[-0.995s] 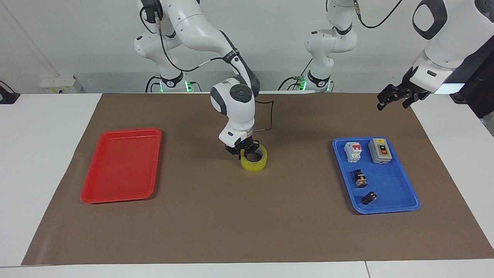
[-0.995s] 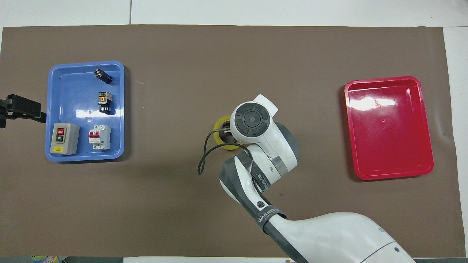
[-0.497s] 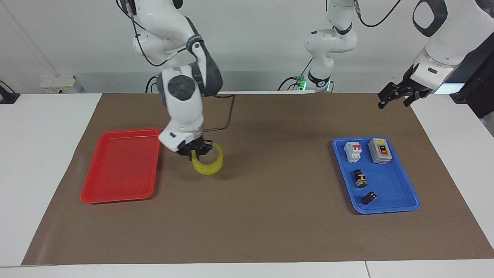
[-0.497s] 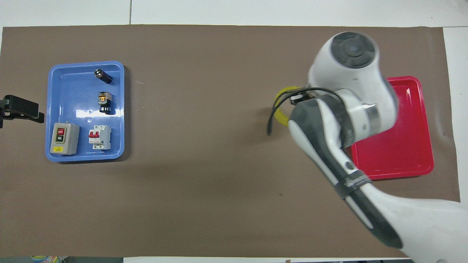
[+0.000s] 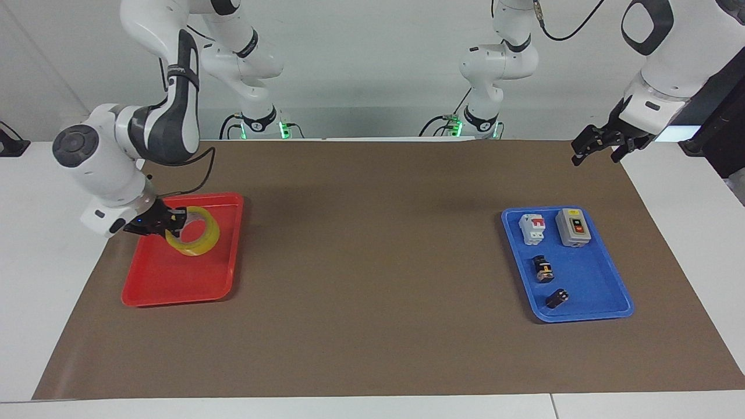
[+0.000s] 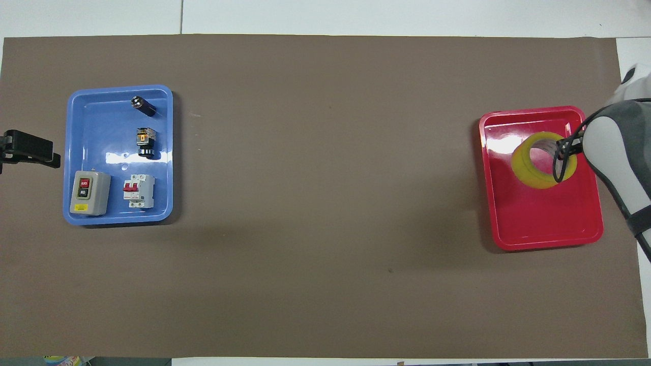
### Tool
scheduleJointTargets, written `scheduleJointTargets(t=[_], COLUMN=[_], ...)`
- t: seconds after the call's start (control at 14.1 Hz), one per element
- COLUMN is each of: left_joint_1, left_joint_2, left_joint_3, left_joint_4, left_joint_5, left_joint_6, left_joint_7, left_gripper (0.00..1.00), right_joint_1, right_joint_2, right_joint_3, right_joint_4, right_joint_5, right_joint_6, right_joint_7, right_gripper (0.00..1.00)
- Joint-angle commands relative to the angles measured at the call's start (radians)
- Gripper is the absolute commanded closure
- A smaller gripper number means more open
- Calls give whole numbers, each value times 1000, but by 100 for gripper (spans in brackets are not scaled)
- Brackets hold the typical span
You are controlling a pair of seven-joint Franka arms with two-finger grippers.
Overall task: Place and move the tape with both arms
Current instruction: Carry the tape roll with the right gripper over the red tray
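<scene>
The yellow tape roll (image 5: 205, 240) is tilted and held by its rim in my right gripper (image 5: 169, 224), which is shut on it. The roll hangs low over the red tray (image 5: 169, 276), above the half of the tray farther from the robots; I cannot tell whether it touches the tray. In the overhead view the tape (image 6: 530, 170) shows over the red tray (image 6: 544, 223) with the right gripper (image 6: 566, 147) at its rim. My left gripper (image 5: 595, 148) is open and empty, raised over the mat's edge at the left arm's end, and waits; it also shows in the overhead view (image 6: 30, 151).
A blue tray (image 5: 585, 279) toward the left arm's end holds a grey switch box (image 5: 573, 227), a white breaker (image 5: 532, 228) and two small black parts (image 5: 542, 269). A brown mat (image 5: 372, 262) covers the table.
My right arm has swung the tape from the middle of the mat toward its own end of the table, to over the red tray. The left gripper has barely moved.
</scene>
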Motion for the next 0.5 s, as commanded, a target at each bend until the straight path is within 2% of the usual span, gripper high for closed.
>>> scheduleJointTargets(t=[0.0, 0.28, 0.43], left_joint_1=[-1, 2, 2], left_joint_2=[-21, -21, -21], left_joint_3=[-3, -3, -3], left_joint_4=[-24, -25, -25], left_joint_5=[26, 26, 26], left_joint_6=[18, 16, 16], left_joint_7=[7, 5, 5], left_gripper=[0, 0, 0], right_joint_1=[-45, -47, -50], right_joint_2=[-70, -85, -67], right_joint_3=[21, 21, 23], right_joint_4=[-158, -269, -288], right_joint_5=[-7, -6, 6], right_joint_6=[154, 326, 354], right_joint_7=[-55, -53, -45], right_gripper=[100, 100, 100])
